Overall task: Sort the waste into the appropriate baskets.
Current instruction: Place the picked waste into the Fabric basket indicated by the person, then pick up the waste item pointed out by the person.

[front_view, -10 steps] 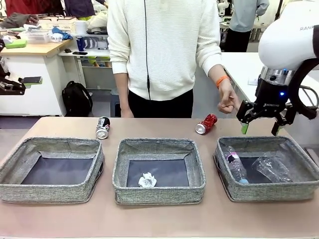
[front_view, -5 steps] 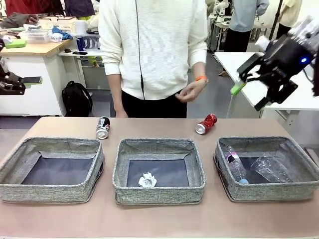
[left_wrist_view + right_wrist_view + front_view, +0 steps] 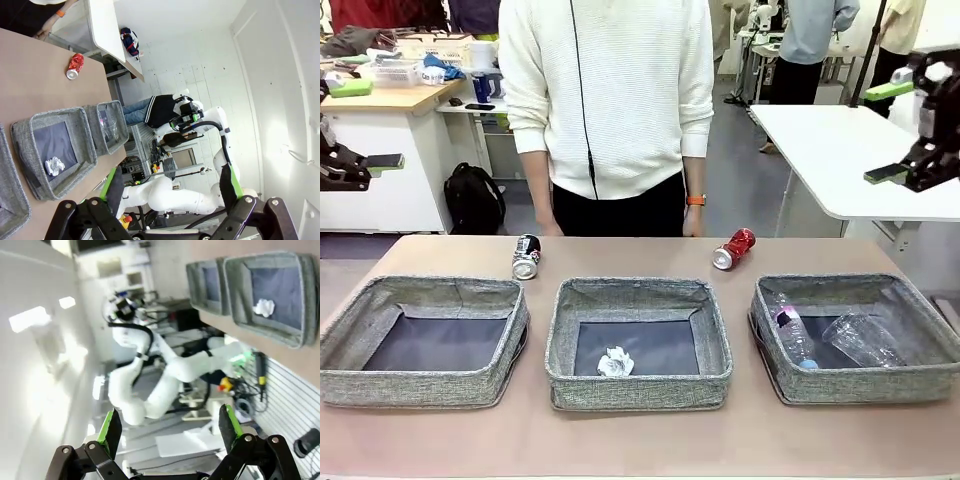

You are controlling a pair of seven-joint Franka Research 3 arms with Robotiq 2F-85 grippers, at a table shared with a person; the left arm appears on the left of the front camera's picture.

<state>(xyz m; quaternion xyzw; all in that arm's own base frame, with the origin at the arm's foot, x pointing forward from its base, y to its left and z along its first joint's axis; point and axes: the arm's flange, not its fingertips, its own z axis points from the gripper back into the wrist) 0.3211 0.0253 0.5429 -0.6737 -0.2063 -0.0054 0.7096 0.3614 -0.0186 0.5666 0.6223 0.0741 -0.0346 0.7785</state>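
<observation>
Right tool (image 3: 887, 132) hangs open, empty; left tool (image 3: 169, 182) open too. Red can (image 3: 734, 248), black can (image 3: 526, 256) lie sideways on worktop (image 3: 640, 440) behind baskets (image 3: 638, 372); I risk nudging them rolling.

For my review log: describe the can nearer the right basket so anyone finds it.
Find the three grey baskets on the table. Behind the gap between the middle and right ones lies a red can on its side. The other can, farther left, is black and silver.
</observation>
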